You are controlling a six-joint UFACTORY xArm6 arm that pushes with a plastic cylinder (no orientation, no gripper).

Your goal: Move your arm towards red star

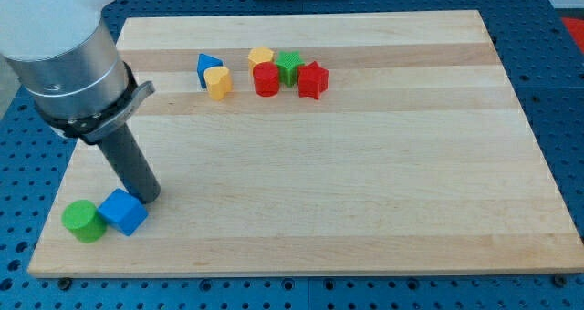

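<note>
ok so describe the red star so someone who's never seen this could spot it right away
On the wooden board, look to the cluster of blocks near the view's top edge. The red star sits at that cluster's right end, beside the green star. Unlike the round red cylinder, it has points.

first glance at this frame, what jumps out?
The big grey arm at the view's top left, its dark rod slanting down so my tip sits just above the blue cube, with a green cylinder beside it at the bottom left. Then the cluster near the board's top: the red star at its right end, far from my tip.
</note>
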